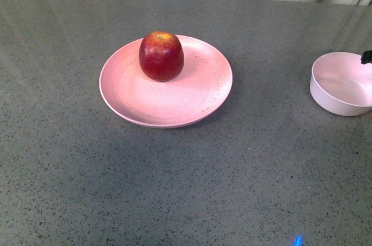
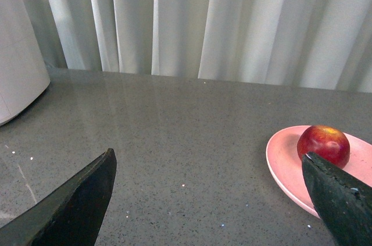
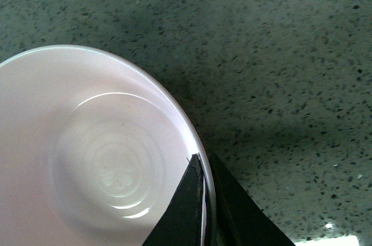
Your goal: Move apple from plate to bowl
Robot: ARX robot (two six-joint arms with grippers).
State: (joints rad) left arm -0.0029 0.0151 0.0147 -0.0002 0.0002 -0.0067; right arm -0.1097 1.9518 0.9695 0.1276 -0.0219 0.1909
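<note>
- The round dark-red apple [image 1: 161,55] with a yellowish top sits toward the far side of the wide, shallow pink plate [image 1: 168,113] — well apart from the small, deep, pale pink bowl [image 1: 340,86] on the right
- Left gripper [image 2: 207,156]: dark fingers spread wide, empty, over the grey speckled table [image 1: 174,199]
- Right gripper [image 3: 203,163]: fingers close together at the bowl's rim — whether they pinch it, I cannot tell

A dark-red apple [image 1: 161,56], yellowish at its stem dimple, sits upright on the far half of the wide pink plate [image 1: 168,103] mid-counter [image 1: 174,188]. The small pale-pink bowl [image 1: 331,97] stands upright and empty toward the counter's right edge.
</note>
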